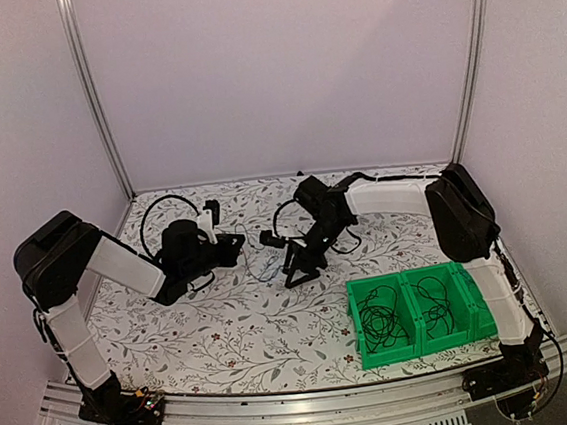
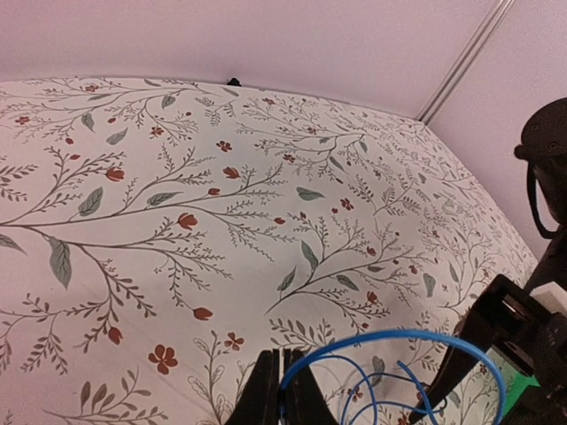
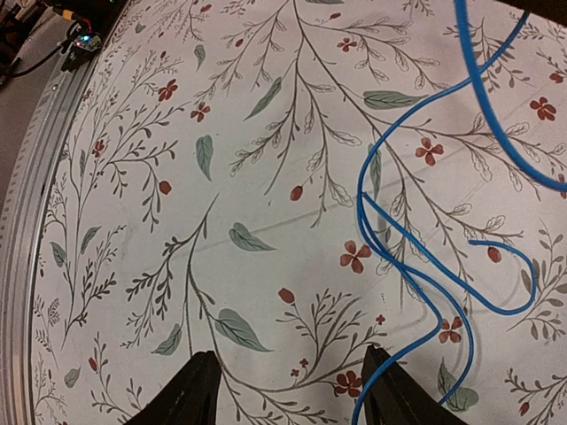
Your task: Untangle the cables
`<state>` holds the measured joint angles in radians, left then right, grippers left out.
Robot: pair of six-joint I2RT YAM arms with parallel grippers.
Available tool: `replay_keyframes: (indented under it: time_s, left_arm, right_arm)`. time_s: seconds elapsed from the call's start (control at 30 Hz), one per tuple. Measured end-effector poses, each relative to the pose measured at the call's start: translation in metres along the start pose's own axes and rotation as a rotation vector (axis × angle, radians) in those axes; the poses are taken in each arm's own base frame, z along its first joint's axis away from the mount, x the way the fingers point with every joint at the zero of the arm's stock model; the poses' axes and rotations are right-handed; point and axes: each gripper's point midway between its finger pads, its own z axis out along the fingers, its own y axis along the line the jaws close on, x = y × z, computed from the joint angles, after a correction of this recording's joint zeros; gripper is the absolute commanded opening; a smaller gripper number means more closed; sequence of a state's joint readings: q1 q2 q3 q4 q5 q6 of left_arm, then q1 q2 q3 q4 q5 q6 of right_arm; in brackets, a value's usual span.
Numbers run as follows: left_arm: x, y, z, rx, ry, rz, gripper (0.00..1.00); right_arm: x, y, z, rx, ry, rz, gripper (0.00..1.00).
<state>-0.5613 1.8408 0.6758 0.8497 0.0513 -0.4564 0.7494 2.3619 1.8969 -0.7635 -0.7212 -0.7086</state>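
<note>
The bright blue cable (image 2: 400,336) lies in loose loops on the floral tabletop between the two grippers; it is faint in the top view (image 1: 265,266). My left gripper (image 2: 283,379) is shut on one end of the blue cable, low over the table (image 1: 234,245). My right gripper (image 3: 288,365) is open and empty just above the table, and the blue cable (image 3: 400,258) runs past its right finger (image 3: 381,381). In the top view the right gripper (image 1: 304,267) points down next to the blue loops. Black cables (image 1: 379,322) lie coiled in the green bins.
A row of green bins (image 1: 398,352) stands at the front right of the table. Thick black hoses loop off both arms near the middle back. The right arm's gripper body (image 2: 509,341) shows at the right edge of the left wrist view.
</note>
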Motion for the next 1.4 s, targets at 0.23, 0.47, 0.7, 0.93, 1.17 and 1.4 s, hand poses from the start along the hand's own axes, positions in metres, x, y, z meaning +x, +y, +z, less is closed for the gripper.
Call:
replay_keyframes:
  time_s: [0.23, 0.47, 0.7, 0.93, 1.17, 1.4]
  left_arm:
    - [0.0, -0.002, 0.0, 0.012, 0.005, -0.001, 0.0]
    - [-0.031, 0.01, -0.01, -0.027, -0.043, 0.003, 0.0]
    - [-0.163, 0.048, -0.051, -0.135, -0.298, 0.005, 0.0]
    - [-0.273, 0.052, -0.104, -0.203, -0.53, 0.059, 0.0]
    - [-0.308, 0.047, -0.134, -0.23, -0.597, 0.094, 0.0]
    - [-0.286, 0.028, -0.142, -0.15, -0.517, 0.086, 0.24]
  right_arm:
    - [0.006, 0.009, 0.02, -0.049, 0.024, 0.007, 0.27]
    - [0.0, 0.065, 0.043, -0.207, 0.023, -0.02, 0.06]
    - [0.009, 0.127, 0.054, -0.34, 0.049, -0.014, 0.07]
    - [0.024, 0.155, 0.064, -0.42, 0.078, 0.033, 0.11]
    - [0.022, 0.154, 0.069, -0.403, 0.078, 0.051, 0.0]
    - [0.024, 0.143, 0.07, -0.331, 0.112, 0.059, 0.0]
